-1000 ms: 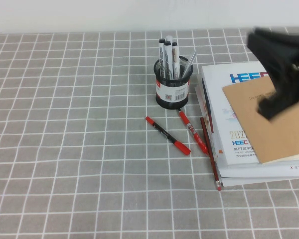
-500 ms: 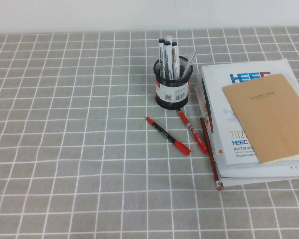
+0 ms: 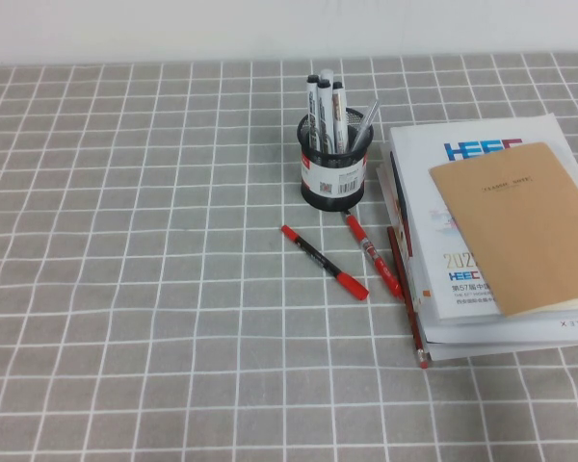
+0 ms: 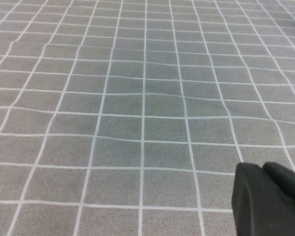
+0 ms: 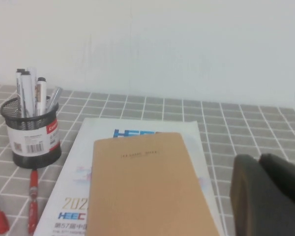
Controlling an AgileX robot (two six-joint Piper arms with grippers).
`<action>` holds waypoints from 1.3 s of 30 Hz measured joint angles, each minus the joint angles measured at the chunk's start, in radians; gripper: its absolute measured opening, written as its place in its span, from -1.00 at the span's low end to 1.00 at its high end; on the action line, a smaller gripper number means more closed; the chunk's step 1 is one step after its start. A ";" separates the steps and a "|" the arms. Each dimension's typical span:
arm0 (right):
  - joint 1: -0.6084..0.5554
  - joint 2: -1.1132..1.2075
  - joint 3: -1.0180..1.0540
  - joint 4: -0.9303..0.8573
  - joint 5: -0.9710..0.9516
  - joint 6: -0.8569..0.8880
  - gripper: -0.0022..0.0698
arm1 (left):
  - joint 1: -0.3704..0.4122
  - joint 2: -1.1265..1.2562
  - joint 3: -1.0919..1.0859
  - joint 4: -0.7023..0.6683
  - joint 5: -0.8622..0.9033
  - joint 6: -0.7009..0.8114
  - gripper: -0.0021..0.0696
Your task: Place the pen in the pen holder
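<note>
Three white-barrelled markers point(image 3: 325, 104) stand upright in the black mesh pen holder point(image 3: 333, 169), so the pen looks delivered. Right gripper point(image 5: 270, 196), clamped empty, sits right of the books point(image 3: 482, 241). Left gripper point(image 4: 265, 199) hangs over bare tablecloth point(image 4: 137, 98); its fingers are shut.

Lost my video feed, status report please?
Right gripper shut, empty, near the books. Left gripper over bare cloth. Markers standing in pen holder. Nothing blocking.

A grey cloth with a white grid pattern point(image 3: 125, 289) is seen; a round black wire-mesh cup point(image 3: 335, 173) is labelled white and red; thin red pens point(image 3: 324, 262) and a tan notebook point(image 3: 520, 226) are shown at right.
</note>
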 joint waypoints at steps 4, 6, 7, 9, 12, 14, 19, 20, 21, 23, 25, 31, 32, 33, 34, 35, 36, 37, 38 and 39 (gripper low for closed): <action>-0.003 -0.002 0.014 0.016 0.000 0.000 -0.97 | 0.000 0.000 0.000 0.000 0.000 0.000 -0.96; -0.003 -0.002 0.018 0.026 0.000 0.000 -0.97 | 0.000 0.000 0.000 0.000 0.000 0.000 -0.96; -0.003 -0.002 0.027 0.045 0.000 -0.008 -0.97 | 0.000 0.000 0.000 0.000 0.000 0.000 -0.96; -0.004 -0.006 0.049 0.115 0.000 -0.068 -0.97 | 0.000 0.000 0.000 0.000 0.000 0.000 -0.96; -0.019 -0.056 0.098 0.281 0.016 -0.207 -0.97 | 0.000 0.000 0.000 0.000 0.000 0.000 -0.96; -0.045 -0.105 0.140 0.353 0.023 -0.281 -0.97 | 0.000 0.000 0.000 0.000 0.000 0.000 -0.96; -0.156 -0.237 0.243 0.406 0.029 -0.327 -0.97 | 0.000 0.000 0.000 0.000 0.000 0.000 -0.96; -0.176 -0.256 0.260 0.408 0.032 -0.329 -0.97 | 0.000 0.000 0.000 0.000 0.000 0.000 -0.96; -0.190 -0.271 0.275 0.410 0.033 -0.329 -0.97 | 0.000 0.000 0.000 0.000 0.000 0.000 -0.96; -0.199 -0.283 0.293 0.415 0.036 -0.331 -0.97 | 0.000 0.000 0.000 0.000 0.000 0.000 -0.96; -0.196 -0.283 0.300 0.423 0.042 -0.331 -0.97 | 0.000 0.000 0.000 0.000 0.000 0.000 -0.96; -0.136 -0.283 0.303 0.449 0.089 -0.333 -0.97 | 0.000 0.000 0.000 0.000 0.000 0.000 -0.96; -0.121 -0.283 0.303 0.449 0.101 -0.333 -0.97 | 0.000 0.000 0.000 0.000 0.000 0.000 -0.96; -0.107 -0.283 0.303 0.451 0.114 -0.333 -0.97 | 0.000 0.000 0.000 0.000 0.000 0.000 -0.96; -0.091 -0.284 0.303 0.452 0.125 -0.333 -0.97 | 0.000 0.000 0.000 0.000 0.000 0.000 -0.96; -0.083 -0.284 0.303 0.456 0.138 -0.326 -0.97 | 0.000 0.000 0.000 0.000 0.000 0.000 -0.96; -0.074 -0.284 0.303 0.456 0.156 -0.319 -0.97 | 0.000 0.000 0.000 0.000 0.000 0.000 -0.96; -0.069 -0.284 0.303 0.458 0.175 -0.309 -0.97 | 0.000 0.000 0.000 0.000 0.000 0.000 -0.96; -0.067 -0.284 0.303 0.458 0.190 -0.302 -0.97 | 0.000 0.000 0.000 0.000 0.000 0.000 -0.96; -0.065 -0.284 0.303 0.459 0.203 -0.300 -0.97 | 0.000 0.000 0.000 0.000 0.000 0.000 -0.96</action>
